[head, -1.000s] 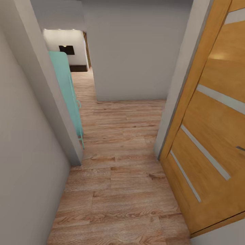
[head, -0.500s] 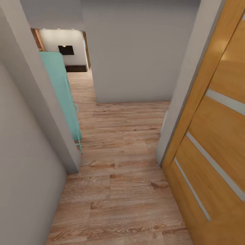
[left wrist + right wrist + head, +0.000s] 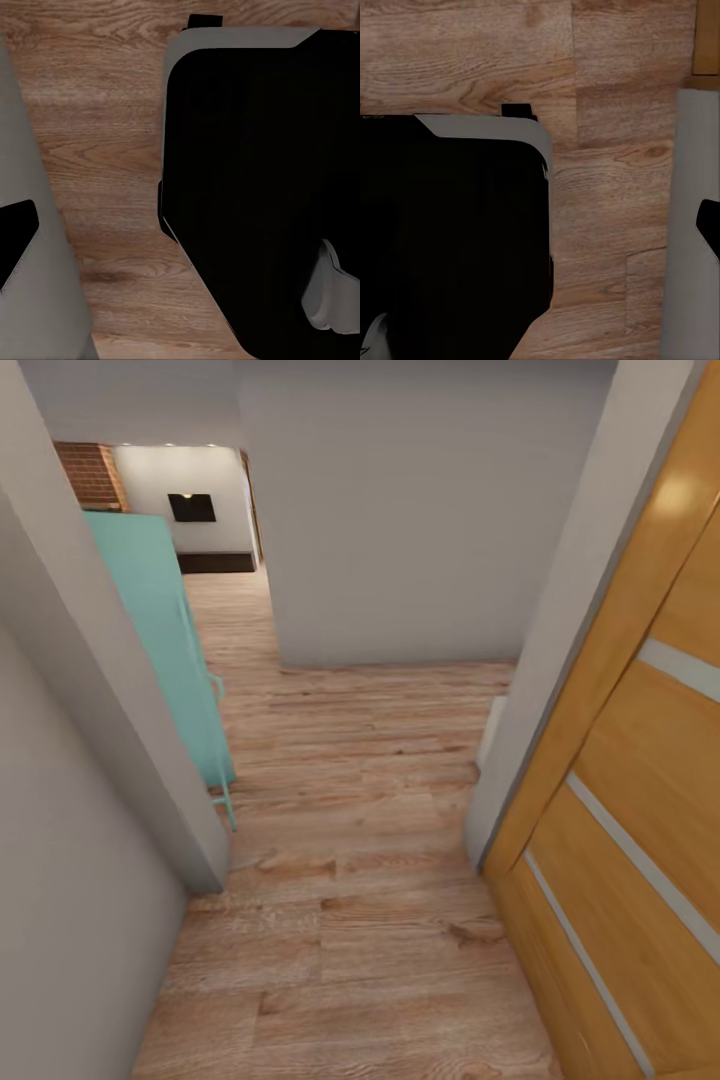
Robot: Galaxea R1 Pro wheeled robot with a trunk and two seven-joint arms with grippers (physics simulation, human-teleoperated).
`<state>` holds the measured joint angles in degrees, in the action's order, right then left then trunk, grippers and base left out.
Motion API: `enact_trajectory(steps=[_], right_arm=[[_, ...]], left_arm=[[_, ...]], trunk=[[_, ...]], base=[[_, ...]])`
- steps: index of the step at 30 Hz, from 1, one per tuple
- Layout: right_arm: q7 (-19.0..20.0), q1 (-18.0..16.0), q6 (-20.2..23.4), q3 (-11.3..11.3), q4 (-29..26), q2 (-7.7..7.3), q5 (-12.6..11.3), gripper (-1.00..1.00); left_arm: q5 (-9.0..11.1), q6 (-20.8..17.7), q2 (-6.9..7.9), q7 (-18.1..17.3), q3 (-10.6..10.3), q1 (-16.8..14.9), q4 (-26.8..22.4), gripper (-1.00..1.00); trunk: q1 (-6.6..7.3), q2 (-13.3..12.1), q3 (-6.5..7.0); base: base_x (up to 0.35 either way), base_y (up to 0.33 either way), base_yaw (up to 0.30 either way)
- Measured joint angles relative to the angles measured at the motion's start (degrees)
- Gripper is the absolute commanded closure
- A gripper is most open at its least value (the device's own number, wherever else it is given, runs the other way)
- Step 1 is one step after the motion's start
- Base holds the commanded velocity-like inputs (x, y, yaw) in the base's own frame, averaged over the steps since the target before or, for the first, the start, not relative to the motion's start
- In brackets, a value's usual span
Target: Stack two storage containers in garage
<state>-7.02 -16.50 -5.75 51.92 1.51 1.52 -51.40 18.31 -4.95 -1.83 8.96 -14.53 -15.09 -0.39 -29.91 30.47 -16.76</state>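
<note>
In a hallway, wall on my left, door on my right.

From my head camera the plank floor (image 3: 350, 920) runs ahead to a facing wall (image 3: 400, 530). A wall corner (image 3: 130, 760) stands at my left, a cabinet (image 3: 165, 640) behind it. A door (image 3: 640, 810) leans in at right. Beyond, left of the facing wall, a passage opens toward a brick wall (image 3: 92, 475).

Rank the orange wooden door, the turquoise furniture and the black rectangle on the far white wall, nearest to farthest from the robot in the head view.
1. orange wooden door, close on the right.
2. turquoise furniture, left, beyond the wall corner.
3. black rectangle, on the far wall.
</note>
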Motion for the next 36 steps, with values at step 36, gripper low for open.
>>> enact_trajectory(steps=[36], right_arm=[[0.0, 0.0, 0.0, 0.0, 0.0, 0.00, 0.0, -1.00]], left_arm=[[0.0, 0.0, 0.07, 0.0, 0.1, 0.0, 0.0, -1.00]], trunk=[[0.00, 0.0, 0.00]], base=[[0.322, 0.000, 0.000]])
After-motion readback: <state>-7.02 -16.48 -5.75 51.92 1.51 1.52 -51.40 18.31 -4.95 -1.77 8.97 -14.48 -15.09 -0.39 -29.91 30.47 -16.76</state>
